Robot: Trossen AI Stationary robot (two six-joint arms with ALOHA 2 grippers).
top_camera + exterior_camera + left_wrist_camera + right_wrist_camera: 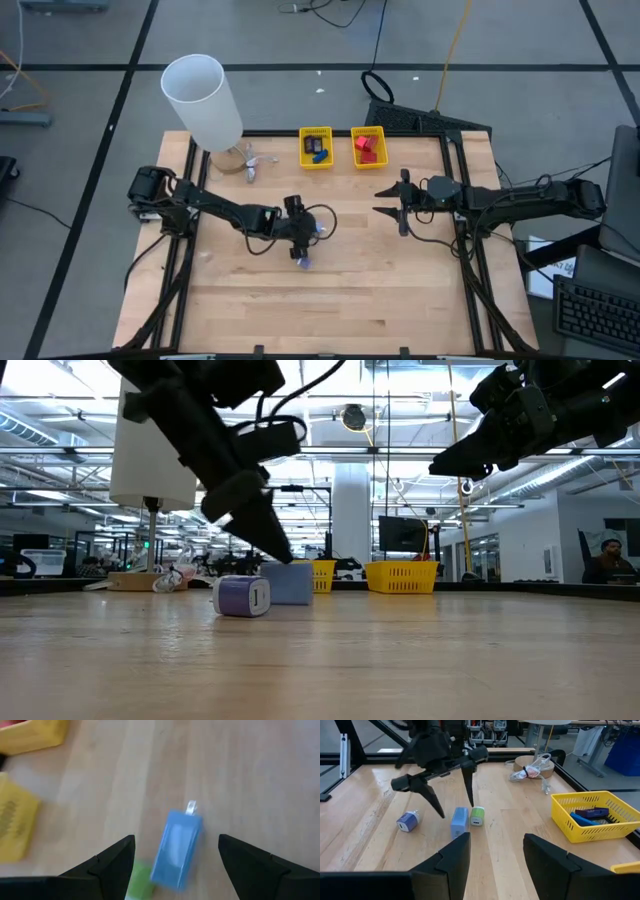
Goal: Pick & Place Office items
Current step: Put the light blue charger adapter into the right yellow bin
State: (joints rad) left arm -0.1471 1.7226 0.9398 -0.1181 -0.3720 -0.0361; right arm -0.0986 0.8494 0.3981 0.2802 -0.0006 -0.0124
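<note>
1. Table [400, 300], wooden. Two yellow baskets sit at its 12 o'clock edge, side by side: one [316, 147] holding blue and dark items, the other [368, 146] holding red ones.
2. Left gripper [305, 243] hangs just left of table centre, fingers spread wide, holding nothing, tips low over the loose items.
3. Right gripper [391, 200] waits raised at 2 o'clock from centre. Its fingers stand partly apart, with nothing between them.
4. The blue block [176, 847] lies flat on the wood between the left fingers. We take it for the next pick.
5. A green piece [477, 815] touches or nearly touches the block's flank. A purple cube [409, 820] sits apart on its other side.
6. We judge the grip best made straight down, one finger on each long flank. The finger on the green side needs care, or it will pinch both.
7. The block's long axis runs roughly along the wrist's line of sight, so the fingers already straddle its narrow width. A small metal tab marks its far end, pointing away from the wrist.
</note>
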